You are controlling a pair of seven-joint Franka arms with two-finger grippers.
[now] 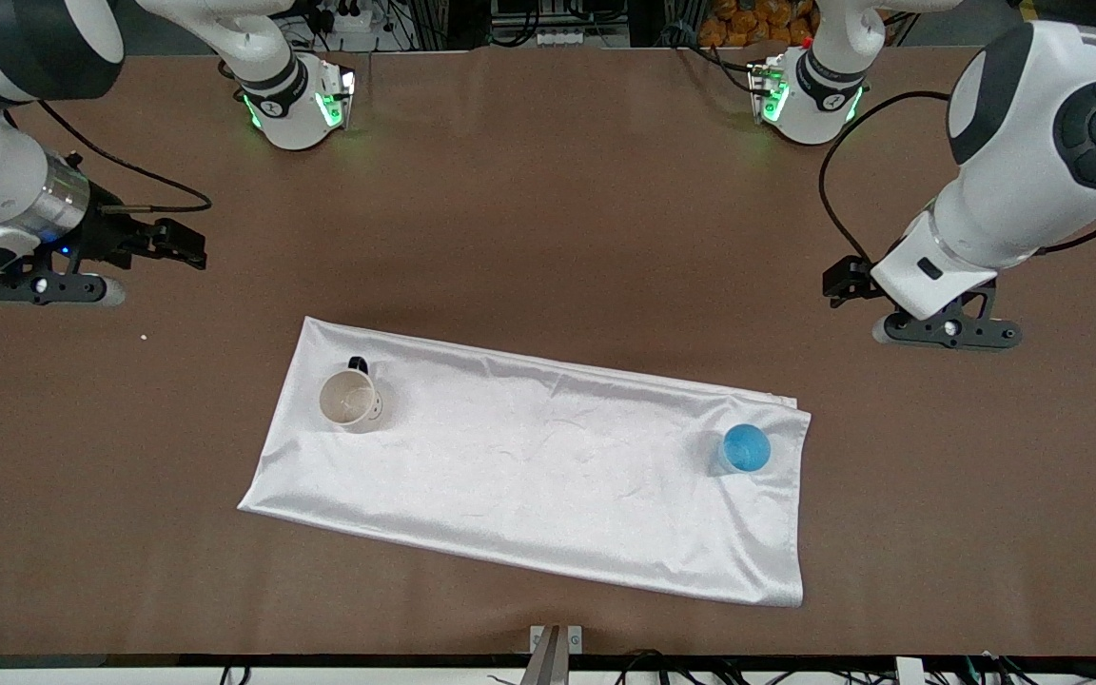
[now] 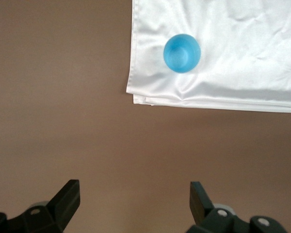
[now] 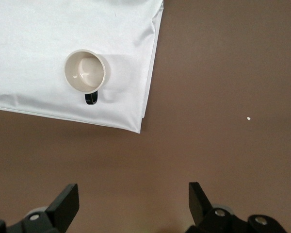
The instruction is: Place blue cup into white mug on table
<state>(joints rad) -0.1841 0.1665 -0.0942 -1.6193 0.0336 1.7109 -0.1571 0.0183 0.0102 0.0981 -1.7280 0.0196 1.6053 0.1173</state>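
The blue cup (image 1: 747, 448) stands upright on a white cloth near the cloth's corner toward the left arm's end; it also shows in the left wrist view (image 2: 182, 53). The white mug (image 1: 349, 400) with its black handle stands upright and empty on the cloth toward the right arm's end; it also shows in the right wrist view (image 3: 85, 71). My left gripper (image 1: 841, 283) (image 2: 135, 199) is open and empty over the bare brown table (image 1: 548, 190), apart from the cup. My right gripper (image 1: 184, 244) (image 3: 134, 201) is open and empty over bare table, apart from the mug.
The white satin cloth (image 1: 529, 466) lies spread across the middle of the table, slightly wrinkled. A tiny white speck (image 1: 144, 337) lies on the table near the right arm's end. Both arm bases stand along the table's edge farthest from the front camera.
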